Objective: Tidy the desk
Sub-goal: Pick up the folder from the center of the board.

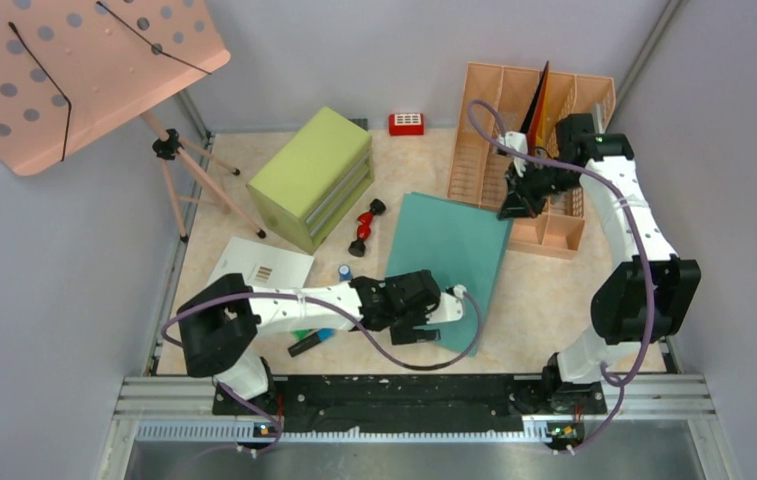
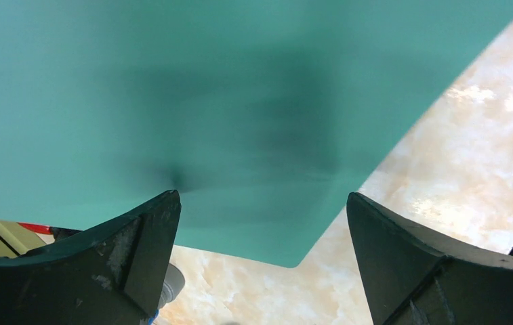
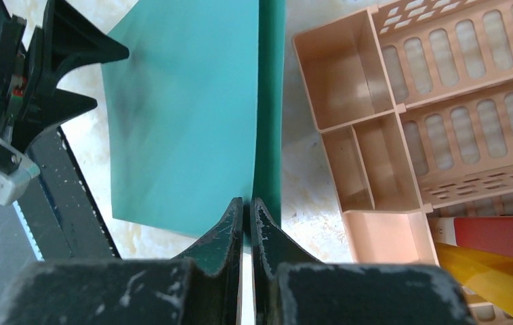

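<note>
A teal folder (image 1: 449,255) lies slanted on the beige marbled desk (image 1: 554,300), its far right corner lifted beside the peach organizer (image 1: 539,110). My right gripper (image 1: 511,207) is shut on that raised edge; in the right wrist view the folder (image 3: 186,115) runs down into the closed gripper (image 3: 247,203). My left gripper (image 1: 432,325) stands open over the folder's near corner. In the left wrist view that gripper (image 2: 263,200) spans the folder (image 2: 206,101) and touches nothing, with bare desk (image 2: 457,156) below.
A green drawer cabinet (image 1: 319,175) stands at the back left, a red box (image 1: 406,123) to the right of it. A red-black tool (image 1: 364,228), a white sheet (image 1: 259,265), a small blue-capped cylinder (image 1: 344,271) and a black marker (image 1: 309,342) lie left of the folder. Red and yellow folders (image 3: 504,250) stand in the organizer (image 3: 402,101).
</note>
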Robot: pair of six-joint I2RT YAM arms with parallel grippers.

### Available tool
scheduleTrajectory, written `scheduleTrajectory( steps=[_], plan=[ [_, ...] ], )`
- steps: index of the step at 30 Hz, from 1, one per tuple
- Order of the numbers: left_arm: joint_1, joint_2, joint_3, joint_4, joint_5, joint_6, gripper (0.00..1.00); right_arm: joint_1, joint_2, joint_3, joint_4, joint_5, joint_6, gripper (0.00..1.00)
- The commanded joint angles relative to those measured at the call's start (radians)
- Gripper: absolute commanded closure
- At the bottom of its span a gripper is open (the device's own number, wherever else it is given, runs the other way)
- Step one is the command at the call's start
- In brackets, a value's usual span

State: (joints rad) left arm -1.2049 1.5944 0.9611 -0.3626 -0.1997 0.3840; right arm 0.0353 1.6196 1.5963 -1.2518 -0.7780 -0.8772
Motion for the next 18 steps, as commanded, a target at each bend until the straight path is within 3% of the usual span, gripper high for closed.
scheduleTrajectory(
  steps=[1, 10, 15, 18],
  plan=[
    [0.054, -0.036, 0.064, -0.024, 0.088, -0.069, 0.02, 0.003, -0.031, -0.024, 0.053, 0.014, 0.021, 1.0],
    [0.054, 0.023, 0.075, -0.018, 0.14, -0.103, 0.02, 0.004, -0.082, -0.25, 0.305, 0.149, 0.19, 0.99],
    [0.054, 0.059, 0.085, -0.018, 0.154, -0.133, 0.02, 0.003, -0.105, -0.297, 0.419, 0.217, 0.319, 0.86],
    [0.054, 0.078, 0.087, -0.012, 0.154, -0.144, 0.02, -0.006, -0.128, -0.315, 0.464, 0.267, 0.383, 0.72]
  ],
)
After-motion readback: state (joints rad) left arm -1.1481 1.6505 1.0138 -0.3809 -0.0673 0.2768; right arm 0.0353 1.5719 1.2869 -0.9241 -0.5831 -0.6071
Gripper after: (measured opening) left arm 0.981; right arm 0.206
